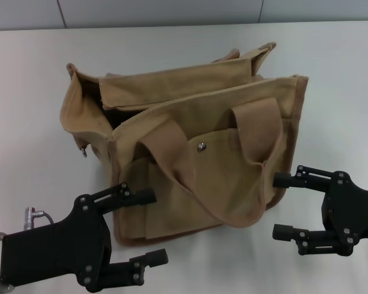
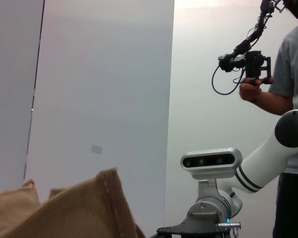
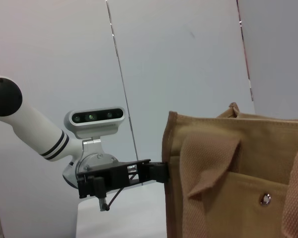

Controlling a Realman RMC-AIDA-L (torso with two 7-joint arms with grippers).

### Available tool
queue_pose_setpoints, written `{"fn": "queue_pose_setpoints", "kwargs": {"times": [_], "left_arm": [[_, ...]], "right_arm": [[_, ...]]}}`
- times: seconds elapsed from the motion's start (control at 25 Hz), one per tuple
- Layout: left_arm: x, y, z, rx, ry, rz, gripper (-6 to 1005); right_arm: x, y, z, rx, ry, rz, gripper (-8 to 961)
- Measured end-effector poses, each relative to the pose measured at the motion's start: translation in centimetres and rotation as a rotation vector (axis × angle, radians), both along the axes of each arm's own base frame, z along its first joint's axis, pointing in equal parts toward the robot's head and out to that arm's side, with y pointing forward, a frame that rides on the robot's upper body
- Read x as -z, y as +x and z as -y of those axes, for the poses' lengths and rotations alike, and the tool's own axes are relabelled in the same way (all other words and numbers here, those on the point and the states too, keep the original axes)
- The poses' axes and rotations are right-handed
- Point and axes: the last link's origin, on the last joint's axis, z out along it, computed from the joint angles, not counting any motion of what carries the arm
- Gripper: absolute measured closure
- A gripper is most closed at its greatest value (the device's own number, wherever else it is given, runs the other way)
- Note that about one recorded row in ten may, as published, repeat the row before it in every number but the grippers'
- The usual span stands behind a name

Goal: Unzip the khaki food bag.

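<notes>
the khaki food bag (image 1: pixel 190 153) stands on the counter (image 1: pixel 30 79), near its middle, front pocket facing the robot. the left end effector (image 1: pixel 152 228) sits at the bag's near left corner, its upper finger touching or just beside the bag. the right end effector (image 1: pixel 283 206) is just beside the bag's near right edge, fingers spread, the upper one touching or almost touching the bag

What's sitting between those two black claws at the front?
The khaki food bag: in the head view its front panel with a drooping handle loop lies between the open left gripper and the open right gripper.
</notes>
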Motion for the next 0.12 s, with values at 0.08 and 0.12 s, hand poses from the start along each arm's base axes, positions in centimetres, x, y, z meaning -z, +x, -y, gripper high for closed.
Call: {"fn": "queue_pose_setpoints", "kwargs": {"times": [0.08,0.12], "left_arm": [[-0.01,-0.01,-0.01,-0.001,0.003,0.001,189],[-0.01,-0.01,-0.01,-0.001,0.003,0.001,189]], "right_arm": [[0.05,-0.01,0.0,0.0,0.0,0.001,127],[0.06,-0.01,0.01,0.001,0.0,0.0,127]]}}
